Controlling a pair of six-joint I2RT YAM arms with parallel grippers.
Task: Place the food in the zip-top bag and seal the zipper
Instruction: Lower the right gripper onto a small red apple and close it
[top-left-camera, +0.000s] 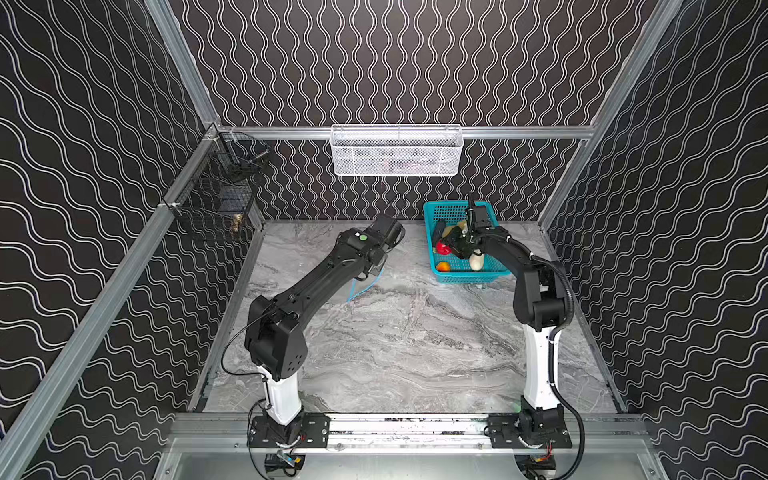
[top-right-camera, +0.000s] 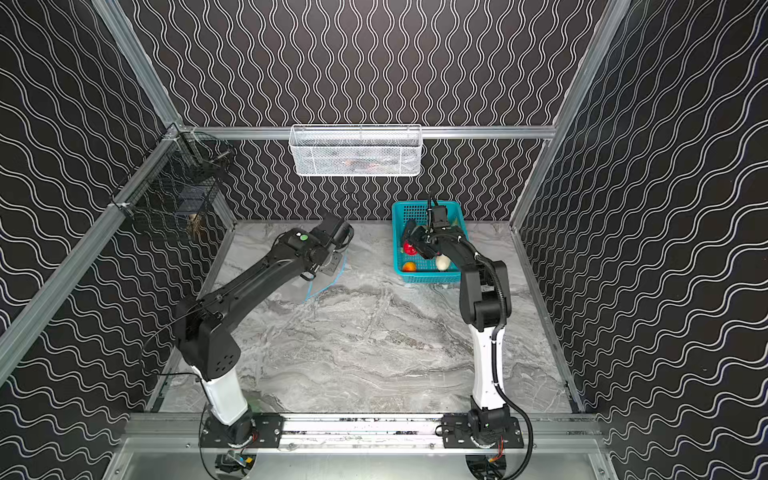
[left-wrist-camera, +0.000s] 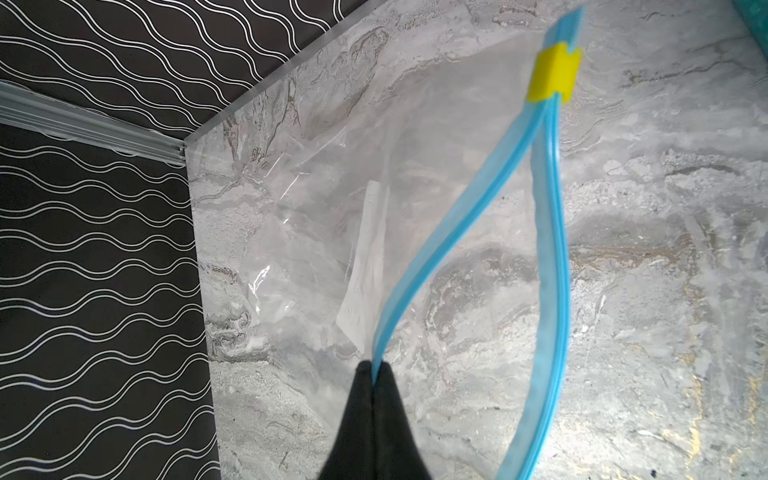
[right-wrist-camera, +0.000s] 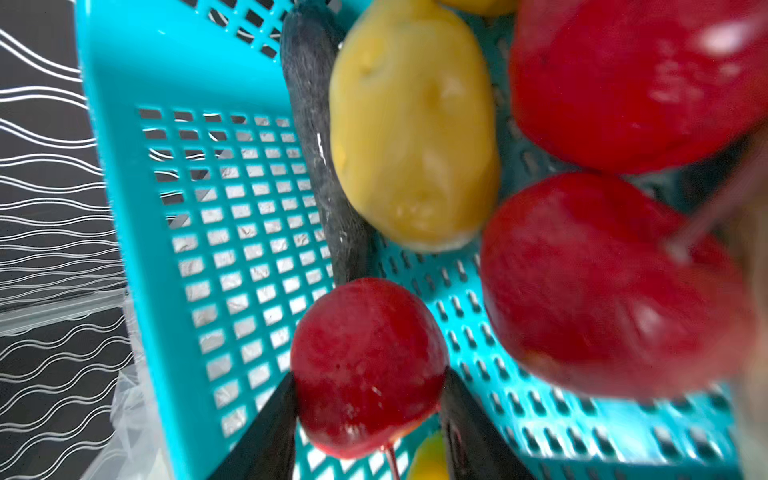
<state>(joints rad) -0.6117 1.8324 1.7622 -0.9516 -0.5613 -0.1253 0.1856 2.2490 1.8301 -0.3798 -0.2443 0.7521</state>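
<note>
Both top views look down from above the tabletop's (top-left-camera: 415, 353) front edge toward the back wall (top-left-camera: 395, 83), with near-identical coverage. Left wrist camera: close range, facing the zip-top bag (left-wrist-camera: 332, 208). Right wrist camera: very close, inside the teal basket (right-wrist-camera: 129, 174).

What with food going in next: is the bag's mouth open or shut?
Open: in the left wrist view the zipper splits into two blue strips bowed apart, joined at the yellow slider.
</note>
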